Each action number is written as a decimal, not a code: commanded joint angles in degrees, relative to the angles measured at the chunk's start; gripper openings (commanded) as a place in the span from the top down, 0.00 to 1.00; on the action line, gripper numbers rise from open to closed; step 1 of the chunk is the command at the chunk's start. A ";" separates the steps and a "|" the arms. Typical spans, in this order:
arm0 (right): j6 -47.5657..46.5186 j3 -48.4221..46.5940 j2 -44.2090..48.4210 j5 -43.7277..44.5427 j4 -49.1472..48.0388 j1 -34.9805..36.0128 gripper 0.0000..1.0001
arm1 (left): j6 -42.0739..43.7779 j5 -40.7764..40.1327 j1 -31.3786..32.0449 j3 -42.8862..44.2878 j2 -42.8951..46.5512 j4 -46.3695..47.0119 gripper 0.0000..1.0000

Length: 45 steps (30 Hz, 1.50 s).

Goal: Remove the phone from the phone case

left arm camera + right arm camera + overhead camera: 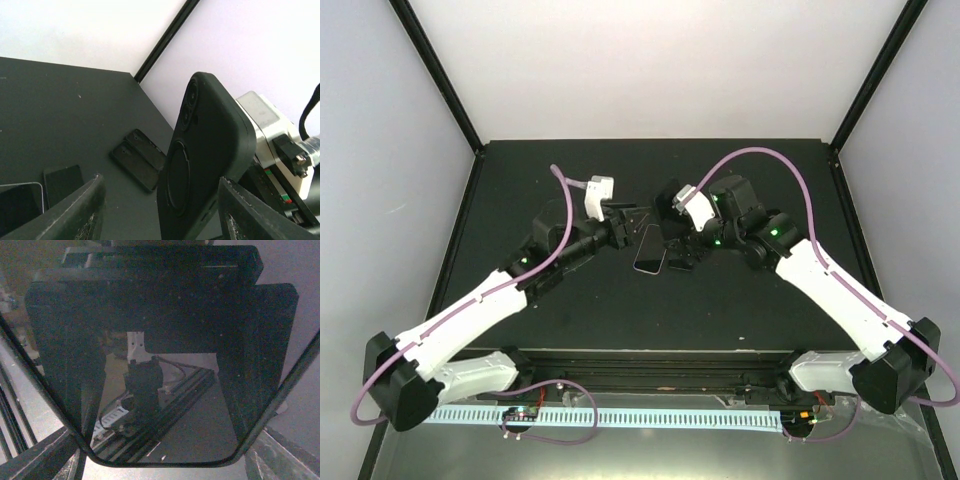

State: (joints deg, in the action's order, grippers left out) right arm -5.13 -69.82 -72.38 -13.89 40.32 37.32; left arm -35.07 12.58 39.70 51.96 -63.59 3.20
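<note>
A dark phone case (210,150) with the phone inside stands upright above the table, its back and camera bumps facing the left wrist camera. My right gripper (670,205) is shut on it, a finger on each long edge. The phone's glossy screen (165,355) fills the right wrist view between the fingers (45,460). My left gripper (162,212) is open just short of the case's lower end. Its right finger (245,210) is close to the case edge, and its left finger (82,212) stands well apart. In the top view the left gripper (632,213) meets the right one mid-table.
A bare silver-edged phone (650,250) lies flat on the black table just in front of the grippers. Beside it lie small dark slabs (137,160) and another dark piece (62,182). Black frame posts and white walls ring the table (570,320).
</note>
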 commanded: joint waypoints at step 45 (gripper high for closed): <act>-3.87 -2.02 1.79 -3.12 0.61 1.08 0.00 | 4.90 5.03 -1.28 10.06 -5.12 -5.18 0.98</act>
State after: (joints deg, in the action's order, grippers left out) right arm -7.16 -70.46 -73.08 -13.76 41.19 38.24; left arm -32.99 13.13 41.52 56.47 -71.33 1.76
